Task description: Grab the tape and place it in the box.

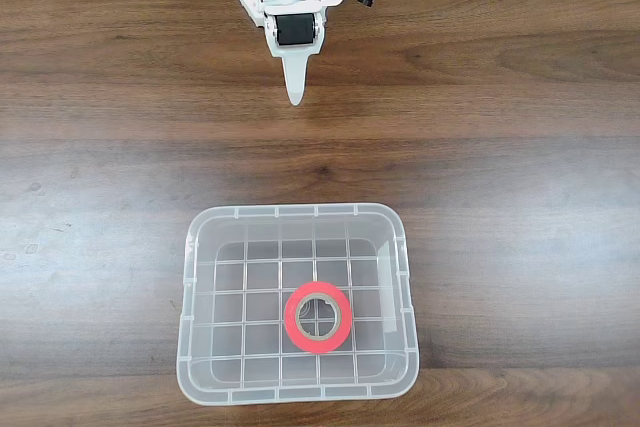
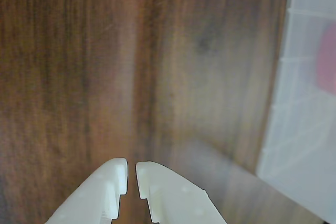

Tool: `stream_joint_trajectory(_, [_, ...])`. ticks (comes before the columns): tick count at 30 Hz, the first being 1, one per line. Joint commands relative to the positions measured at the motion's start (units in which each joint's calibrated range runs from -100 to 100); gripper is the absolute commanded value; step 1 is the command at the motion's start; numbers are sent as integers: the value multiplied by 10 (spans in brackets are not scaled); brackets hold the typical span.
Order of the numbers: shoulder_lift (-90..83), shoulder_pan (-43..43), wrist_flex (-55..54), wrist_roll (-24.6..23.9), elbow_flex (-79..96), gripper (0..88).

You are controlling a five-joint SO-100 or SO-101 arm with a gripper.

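In the fixed view the gripper [image 1: 294, 97] hangs over bare wooden table [image 1: 100, 147], and a wide open band of tabletop lies between it and the box [image 1: 190, 287] further down the picture. To either side of the fingertips the wood is free. The box's raised rim and walls are the one barrier; its top is open, and inside only the tape [image 1: 318, 317] lies flat on the gridded floor, with free floor around it. In the wrist view the nearly closed fingers [image 2: 113, 179] point at open wood, the box wall [image 2: 294, 129] off to the right.
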Motion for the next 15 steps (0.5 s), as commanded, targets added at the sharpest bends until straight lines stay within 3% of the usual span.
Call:
stream_joint_trajectory(1, [-11, 7, 4, -4, -5, 13])
stream_joint_trajectory(15, [-11, 7, 4, 0, -5, 13])
